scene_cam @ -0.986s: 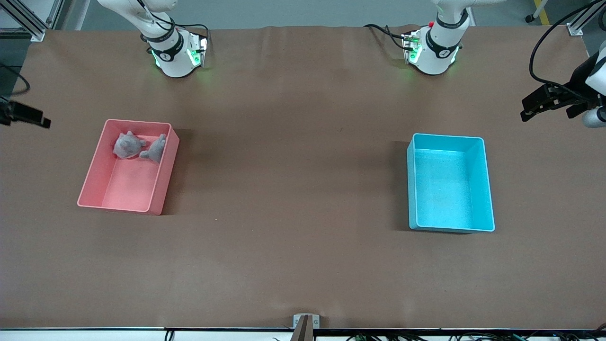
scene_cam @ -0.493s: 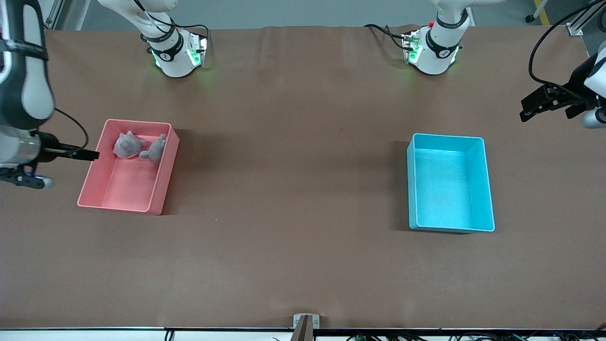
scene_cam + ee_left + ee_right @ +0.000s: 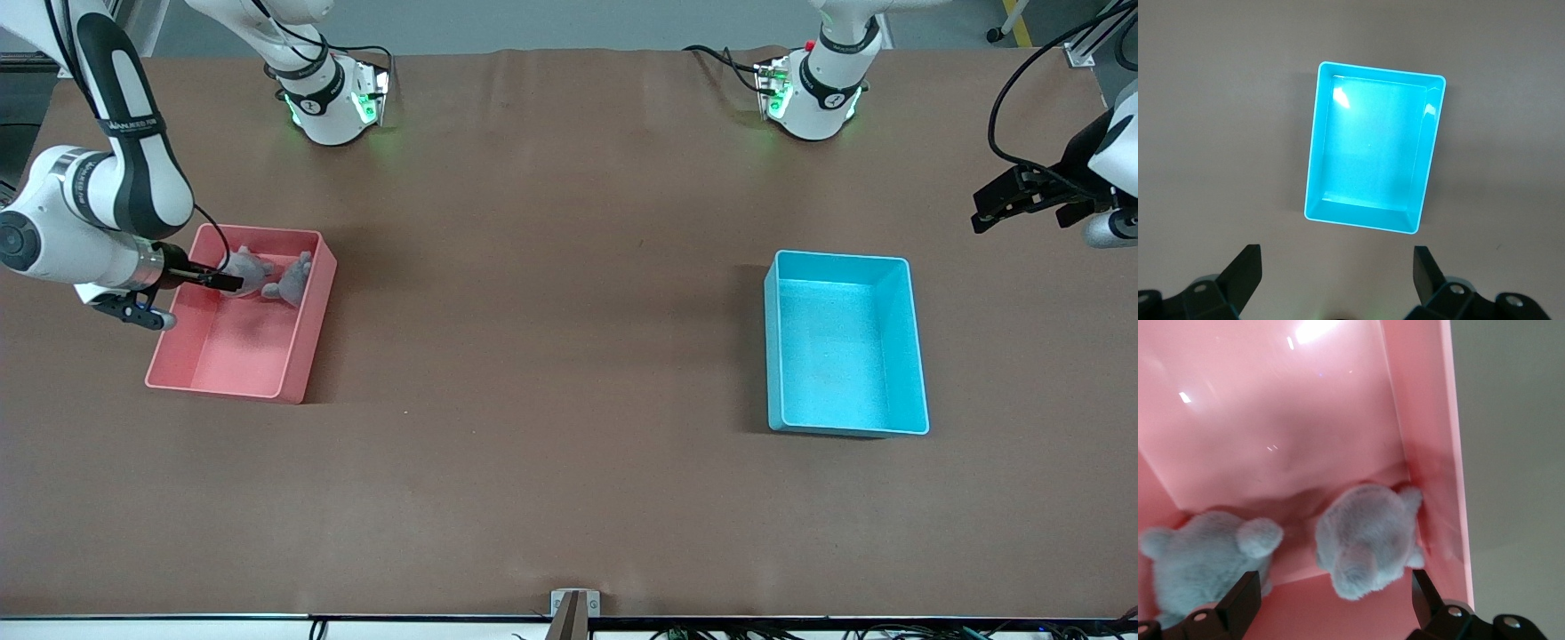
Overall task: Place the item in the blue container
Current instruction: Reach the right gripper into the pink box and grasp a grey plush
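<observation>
Cyan-blue plastic forms the low-walled rectangular container (image 3: 845, 342) with a thin pale rim, which sits on the brown table (image 3: 551, 356) toward the left arm's end, with only its bare floor showing inside (the left wrist view (image 3: 1373, 157) looks straight down into it). Up in the air past that end of the container hangs the left gripper (image 3: 1013, 197), over the table's edge area, and in the left wrist view its 2 dark fingers (image 3: 1243, 273) stand wide apart with nothing between them. Well apart from the container, toward the right arm's end of the table, lies a pink rectangular plastic bin (image 3: 242, 313) of similar size. At the end of that bin farther from the front camera rest 2 small grey plush toys: 1 rounded plush toy with small ears (image 3: 249, 271) and, just beside it, a second grey plush toy (image 3: 292, 279) lying against the bin's wall. The right gripper (image 3: 220, 281) reaches in over the bin's rim and sits over the first plush toy. From the right wrist view the first toy (image 3: 1368, 543) sits in the bin's corner between the spread dark fingers (image 3: 1241, 603), which stand open around it without closing on it, while the other toy (image 3: 1201, 563) lies close by 1 finger.
</observation>
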Action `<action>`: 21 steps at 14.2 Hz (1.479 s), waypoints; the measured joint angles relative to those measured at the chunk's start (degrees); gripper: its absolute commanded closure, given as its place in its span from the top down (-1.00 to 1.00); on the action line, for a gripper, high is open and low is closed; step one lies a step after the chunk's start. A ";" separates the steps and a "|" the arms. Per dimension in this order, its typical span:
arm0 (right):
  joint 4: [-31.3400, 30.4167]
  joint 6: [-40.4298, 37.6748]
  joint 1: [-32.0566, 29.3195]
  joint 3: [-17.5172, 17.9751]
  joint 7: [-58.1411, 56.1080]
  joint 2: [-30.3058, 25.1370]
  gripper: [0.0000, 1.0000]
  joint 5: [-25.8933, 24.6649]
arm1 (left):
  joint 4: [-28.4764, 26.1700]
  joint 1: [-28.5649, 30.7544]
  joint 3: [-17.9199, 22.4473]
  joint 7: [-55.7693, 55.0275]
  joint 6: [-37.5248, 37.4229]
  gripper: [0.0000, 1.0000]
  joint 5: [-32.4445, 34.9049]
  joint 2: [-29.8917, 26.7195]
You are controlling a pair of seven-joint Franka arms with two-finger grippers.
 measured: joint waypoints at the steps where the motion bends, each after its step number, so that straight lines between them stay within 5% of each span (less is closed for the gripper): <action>1: -0.59 0.03 -0.15 0.00 0.32 -0.06 0.86 0.00 | 0.01 0.00 0.00 0.00 0.21 1.00 0.00 0.00; 11: -2.38 5.95 -1.79 0.00 1.30 4.55 0.73 0.00 | 0.02 -0.12 -1.77 0.00 2.22 1.00 0.00 0.11; 12: -2.36 6.10 -1.91 -0.01 1.56 4.98 0.59 -0.02 | 0.02 -0.13 -2.45 -0.08 2.32 1.00 0.00 0.19; 16: -1.91 4.58 -1.99 0.02 4.67 4.75 -0.53 -0.01 | 0.02 0.10 -3.19 -0.20 2.43 1.00 0.00 0.33; 19: -2.07 4.23 -1.99 0.23 5.72 5.55 -0.89 0.00 | 0.02 0.64 -2.98 -0.14 2.43 1.00 0.00 0.35; 21: -2.05 4.19 -1.99 0.27 5.83 5.58 -0.94 0.00 | 0.02 0.74 -2.87 -0.14 2.43 1.00 0.00 0.38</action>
